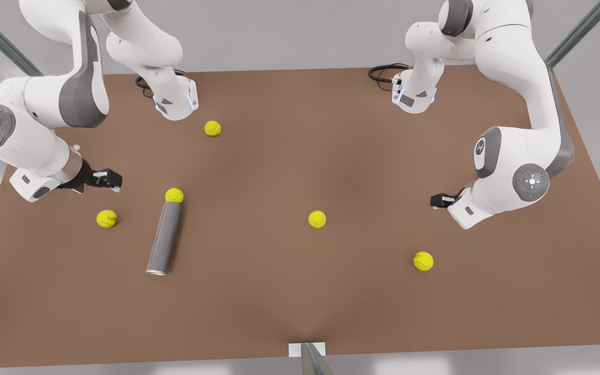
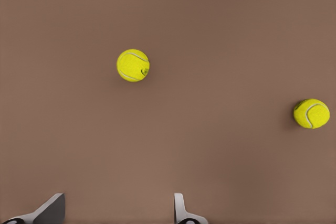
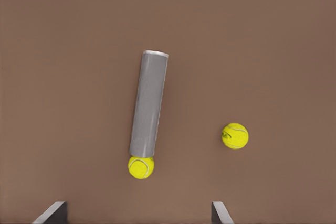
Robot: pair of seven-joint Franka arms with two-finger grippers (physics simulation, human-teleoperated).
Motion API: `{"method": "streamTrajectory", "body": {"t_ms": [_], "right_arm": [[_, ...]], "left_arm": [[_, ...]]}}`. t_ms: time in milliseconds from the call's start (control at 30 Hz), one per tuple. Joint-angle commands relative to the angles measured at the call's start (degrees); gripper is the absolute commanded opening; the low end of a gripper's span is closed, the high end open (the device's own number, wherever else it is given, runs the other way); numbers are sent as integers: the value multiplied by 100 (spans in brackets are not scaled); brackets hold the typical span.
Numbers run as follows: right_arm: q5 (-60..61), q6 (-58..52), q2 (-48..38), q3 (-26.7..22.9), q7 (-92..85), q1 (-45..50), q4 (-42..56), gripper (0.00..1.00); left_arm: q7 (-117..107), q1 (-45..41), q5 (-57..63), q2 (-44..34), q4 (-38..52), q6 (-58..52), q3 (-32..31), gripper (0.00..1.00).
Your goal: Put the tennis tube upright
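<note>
The tennis tube [image 1: 164, 238] lies flat on the brown table [image 1: 300, 291], toward the front view's left, silvery rim nearest the camera. A tennis ball [image 1: 174, 195] touches its far end (another ball [image 1: 107, 219] sits just beside, toward the left edge). The right gripper [image 1: 106, 179] hangs over the table beyond these, on an arm bent sharply at the elbow; in its wrist view the fingers [image 3: 52, 214] stand wide apart, holding nothing. The left gripper [image 1: 439, 201] waits at the front view's right, tucked under its folded arm, fingers [image 2: 50, 211] spread and empty, well apart from the tube.
</note>
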Motion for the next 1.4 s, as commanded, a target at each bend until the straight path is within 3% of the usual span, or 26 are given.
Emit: {"method": "streamTrajectory", "body": {"t_ms": [0, 233, 333, 633, 1367], "right_arm": [[0, 193, -10, 60, 0, -13, -175, 100], [26, 721, 113, 166, 0, -22, -940, 100], [237, 844, 737, 166, 465, -13, -957, 100], [237, 2971, 1554, 148, 1643, -268, -1863, 100], [-53, 4395, 2697, 95, 1819, -198, -2056, 100]], "left_arm": [[0, 6, -12, -1, 2, -4, 0, 99], [-114, -20, -20, 8, -24, 110, -8, 99], [-123, -2, -38, 87, -42, 128, -8, 99], [-167, 42, -20, 298, -6, 172, 0, 99], [-167, 6, -29, 518, -15, 400, 0, 99]]}}
